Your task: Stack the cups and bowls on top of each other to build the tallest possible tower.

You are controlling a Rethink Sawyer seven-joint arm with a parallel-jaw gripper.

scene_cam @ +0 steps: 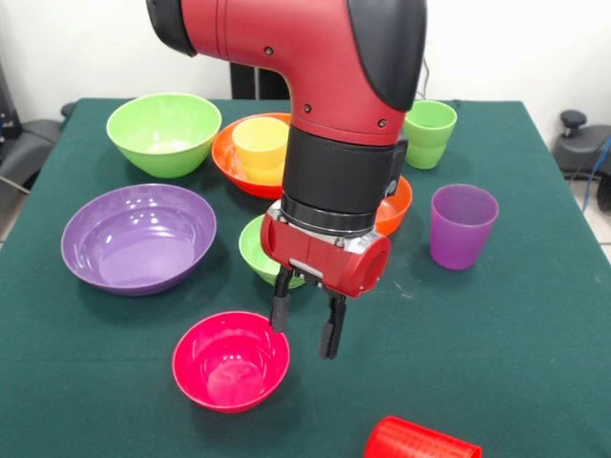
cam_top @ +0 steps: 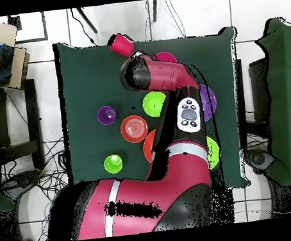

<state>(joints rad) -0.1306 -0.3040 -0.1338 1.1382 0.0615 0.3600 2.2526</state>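
Gripper (scene_cam: 305,326): fingers parted, holding nothing, hanging at the 3 o'clock rim of the small magenta-pink bowl (scene_cam: 231,361).

Bowl: upright, mouth up, axis vertical, at the table's (scene_cam: 535,372) front.

Advice, a judgement: straddle the rim wall, one finger inside, and close squarely so the bowl lifts level.

Small lime green bowl (scene_cam: 256,250): at 12 o'clock, partly behind the wrist.

Red cup (scene_cam: 420,441): at 4 o'clock, on its side (long axis roughly horizontal, which end is the mouth unclear).

Yellow cup (scene_cam: 260,145): upright inside the large orange bowl (scene_cam: 229,153).
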